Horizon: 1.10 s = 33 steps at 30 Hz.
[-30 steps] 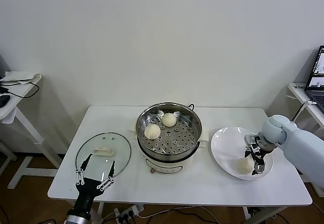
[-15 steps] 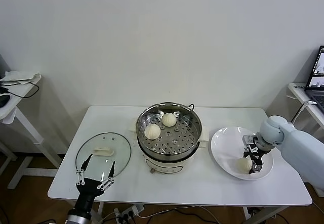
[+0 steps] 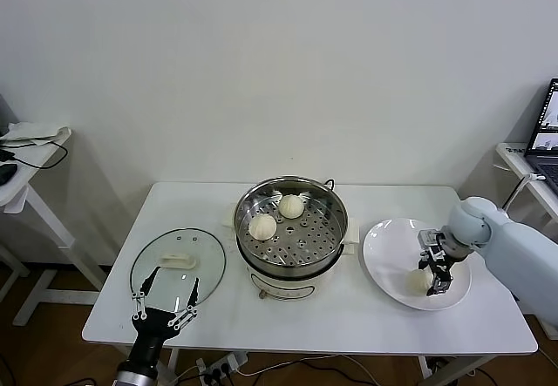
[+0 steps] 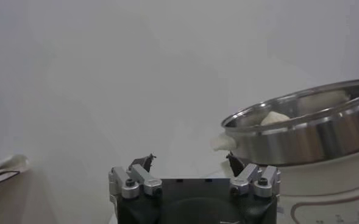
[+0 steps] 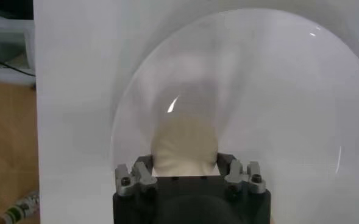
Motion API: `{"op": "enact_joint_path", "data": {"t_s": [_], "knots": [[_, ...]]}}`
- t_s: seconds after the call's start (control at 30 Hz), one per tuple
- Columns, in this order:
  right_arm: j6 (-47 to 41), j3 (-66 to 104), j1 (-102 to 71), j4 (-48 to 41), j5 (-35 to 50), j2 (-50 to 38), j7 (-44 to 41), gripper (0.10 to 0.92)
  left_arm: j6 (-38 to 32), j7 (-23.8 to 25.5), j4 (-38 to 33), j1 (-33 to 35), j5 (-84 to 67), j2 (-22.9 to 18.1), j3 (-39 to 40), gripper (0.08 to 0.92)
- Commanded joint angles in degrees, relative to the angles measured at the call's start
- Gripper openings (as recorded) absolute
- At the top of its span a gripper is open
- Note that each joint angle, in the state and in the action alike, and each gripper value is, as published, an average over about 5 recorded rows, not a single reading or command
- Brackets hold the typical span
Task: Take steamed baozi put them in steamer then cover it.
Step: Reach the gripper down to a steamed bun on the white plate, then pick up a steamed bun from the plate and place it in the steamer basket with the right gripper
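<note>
The steamer [image 3: 336,214] stands mid-table with two steamed baozi [image 3: 262,226] [image 3: 291,206] on its perforated tray. A third baozi [image 3: 418,280] lies on the white plate [image 3: 387,248] at the right, and my right gripper [image 3: 430,274] is shut on it. The right wrist view shows this baozi [image 5: 185,141] filling the gap of the right gripper [image 5: 185,161], pressed by both fingers. The glass cover [image 3: 207,253] lies flat at the left. My left gripper [image 3: 170,281] hovers open at the cover's near edge, holding nothing. In the left wrist view the left gripper [image 4: 190,159] faces the wall, with the steamer [image 4: 313,135] off to the right.
A small side table [image 3: 22,186] with a cloth and cables stands to the left of the white work table [image 3: 349,321]. A laptop [image 3: 547,125] sits on a stand at the far right. The plate reaches close to the work table's right front edge.
My right gripper has closed from open onto the baozi on the plate, and the bun has shifted slightly with it. The left arm has not moved.
</note>
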Motion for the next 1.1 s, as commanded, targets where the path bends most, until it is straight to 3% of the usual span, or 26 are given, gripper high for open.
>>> {"op": "enact_joint_path", "data": {"t_s": [0.03, 0.3, 0.53, 0.87, 1.1], "knots": [[0.35, -2.35, 5.10, 1.81, 3.13, -2.26, -0.60, 0.679, 0.01, 0.00, -0.43, 0.21, 0.12, 0.09, -0.03, 0.823], [6.04, -14.08, 26.56, 8.39, 10.31, -6.77, -3.76, 0.660, 0.33, -0.14, -1.14, 0.73, 0.39, 0.38, -0.19, 0.823], [13.60, -20.70, 41.43, 15.79, 11.90, -5.13, -6.48, 0.645, 0.68, -0.18, -1.38, 0.84, 0.65, 0.62, -0.38, 0.823], [26.72, -30.37, 55.48, 23.13, 10.76, 5.66, -6.46, 0.617, 1.08, -0.18, -2.44, 1.46, 0.40, 0.96, -1.30, 0.823], [32.24, -36.52, 56.31, 21.92, 8.00, 16.58, -0.73, 0.611, 0.81, -0.08, -2.27, 1.40, 0.13, 0.94, -1.89, 0.823]]}}
